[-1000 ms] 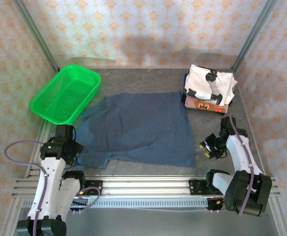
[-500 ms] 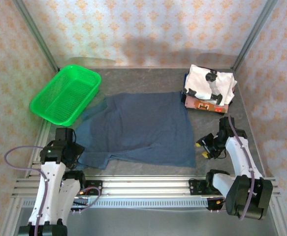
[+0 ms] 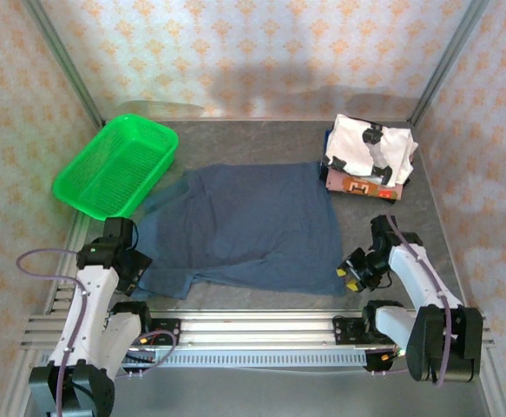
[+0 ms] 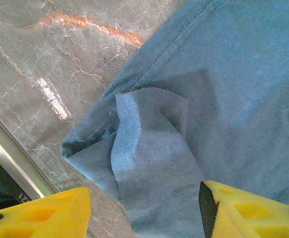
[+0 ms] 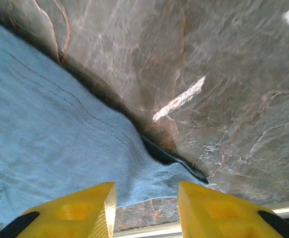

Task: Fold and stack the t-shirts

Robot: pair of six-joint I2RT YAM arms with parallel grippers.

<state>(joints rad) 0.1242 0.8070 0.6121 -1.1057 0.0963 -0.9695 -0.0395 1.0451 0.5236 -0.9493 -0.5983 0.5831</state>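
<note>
The left gripper [image 4: 144, 213] is hovering, yellow fingers spread wide, with the rumpled sleeve of the plain dark slate-blue cloth t-shirt [image 4: 233, 74] lying between them; the right gripper [image 5: 146, 210] is likewise gaping over that shirt's hem corner, seemingly without touching it.

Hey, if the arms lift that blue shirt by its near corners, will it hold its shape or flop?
Probably flop: the blue shirt lies flat but wrinkled, and its hem is folded over on itself. The thin knit cloth looks light, so a corner pinch should carry it, with the rest likely sagging and dragging on the table.
</note>
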